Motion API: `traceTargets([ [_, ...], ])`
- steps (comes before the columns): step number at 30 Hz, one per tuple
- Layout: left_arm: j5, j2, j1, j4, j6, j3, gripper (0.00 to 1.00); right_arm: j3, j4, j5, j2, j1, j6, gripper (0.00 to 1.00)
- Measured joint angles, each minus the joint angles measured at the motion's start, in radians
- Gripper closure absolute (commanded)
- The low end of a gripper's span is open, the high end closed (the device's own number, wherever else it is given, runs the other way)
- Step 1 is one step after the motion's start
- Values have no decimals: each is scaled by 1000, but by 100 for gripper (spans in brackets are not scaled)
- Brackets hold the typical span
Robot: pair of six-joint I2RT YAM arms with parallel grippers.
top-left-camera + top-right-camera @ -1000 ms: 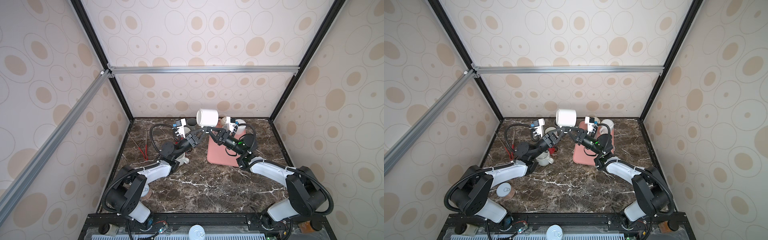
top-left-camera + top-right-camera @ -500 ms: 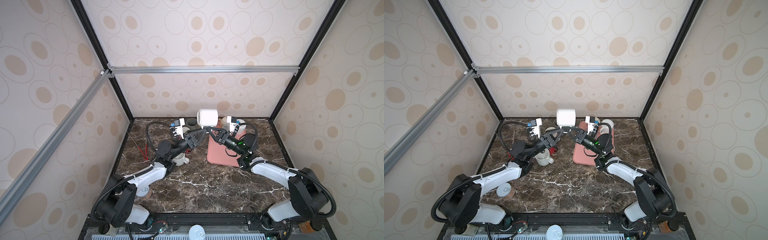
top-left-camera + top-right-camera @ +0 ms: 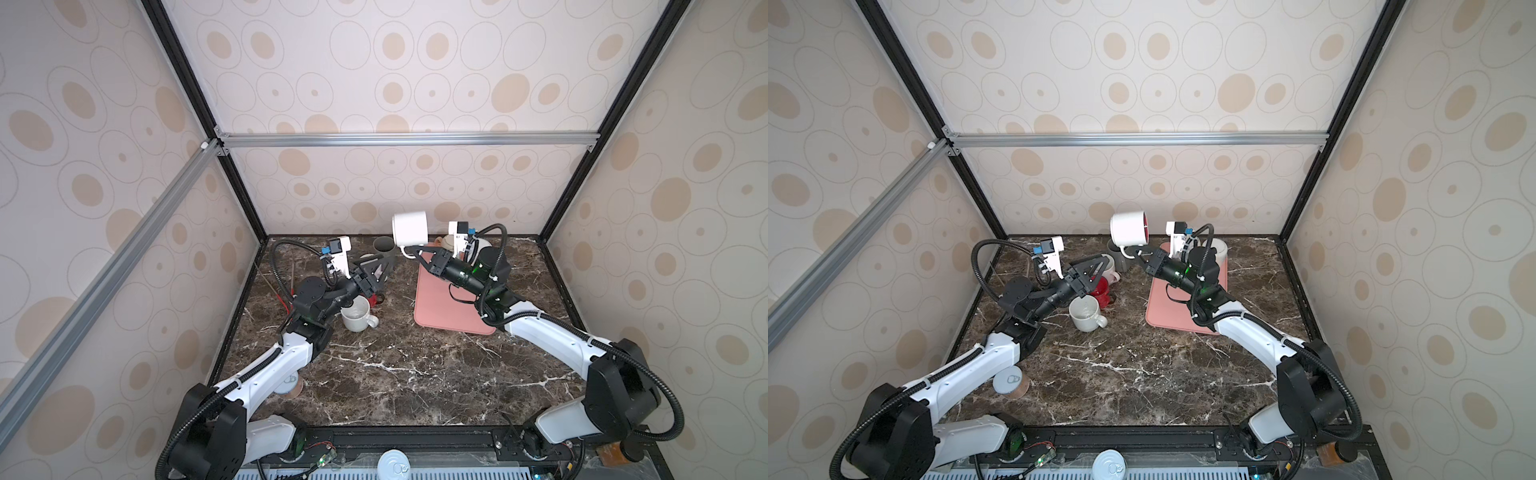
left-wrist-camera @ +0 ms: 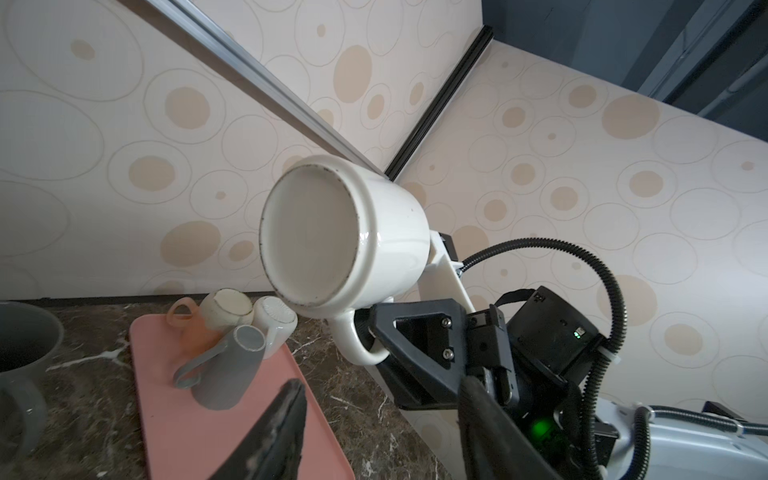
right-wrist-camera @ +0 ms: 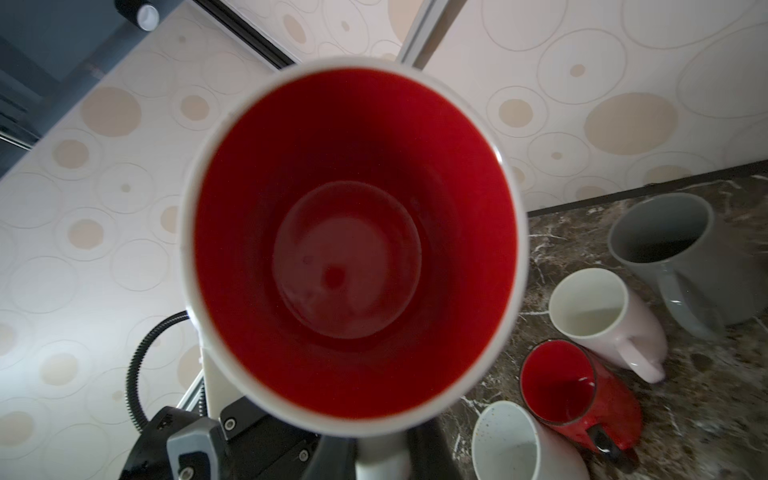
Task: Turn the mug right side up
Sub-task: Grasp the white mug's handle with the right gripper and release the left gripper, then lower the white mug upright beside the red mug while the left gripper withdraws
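Mug (image 3: pixel 410 226) is up in the air at the back of the bench (image 3: pixel 395 374), lying on its side with the handle pointing down. Its red inside faces the right arm and its white base faces the left one. Right tool (image 3: pixel 409 252) is clenched on that handle, near the far end of the pink tray (image 3: pixel 440 307). Left tool (image 3: pixel 384 264) is spread open with nothing in it, clear of the mug and hanging above the red cup (image 3: pixel 1100 286) and the upright cream cup (image 3: pixel 356 316) down on the bench.
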Motion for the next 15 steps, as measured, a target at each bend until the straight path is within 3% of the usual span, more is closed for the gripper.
traceTargets([
  [8,8,-2,75,-77,50,-1,41,127,-397,146,12,0,-331,100],
  [15,34,3,126,-97,62,-13,42,278,-607,321,132,0,-601,100],
])
